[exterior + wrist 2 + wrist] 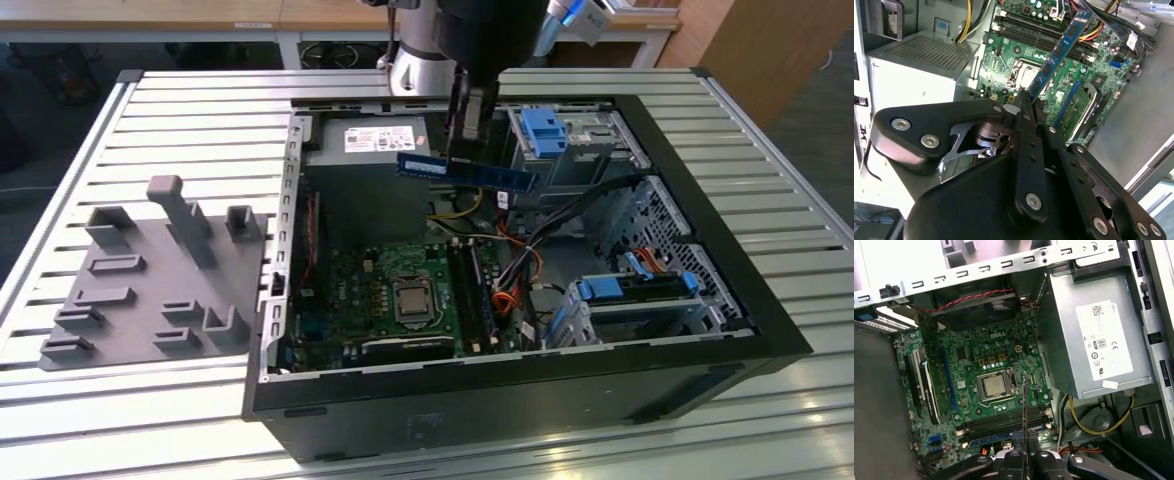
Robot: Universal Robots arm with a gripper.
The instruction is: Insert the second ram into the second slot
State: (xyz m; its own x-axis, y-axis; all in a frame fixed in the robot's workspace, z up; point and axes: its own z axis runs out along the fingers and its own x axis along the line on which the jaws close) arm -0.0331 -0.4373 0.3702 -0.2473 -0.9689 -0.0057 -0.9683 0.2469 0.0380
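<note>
**A:** What do we get from the exterior view?

**B:** We see the claw point(467, 152) clamped on the second ram point(505, 177), gripping it near the middle of its upper edge. The blue strip hangs roughly level over the open computer case point(747, 330), above the motherboard point(400, 290) and clear of it. The case lies on the slatted table point(200, 130). A grey fixture plate point(147, 290) sits just beside it on the exterior view's left.

**A:** And the second wrist view?

**B:** There we look along the claw point(1026, 100). Its fingers are closed, and the second ram point(1059, 50) runs out from between them. We can make out the row of dark chips on its blue face. The green motherboard point(1014, 55) lies beneath it, with the grey power supply point(919, 75) near.

**A:** What do we read in the first wrist view?

**B:** We see the second ram point(1025, 405) edge-on, a thin dark line coming out of the claw point(1025, 447). It crosses over the memory slots point(1004, 422) beside the processor socket point(993, 386), crosswise to their run and held above them. The power supply point(1094, 340) sits beside the motherboard point(979, 355).
</note>
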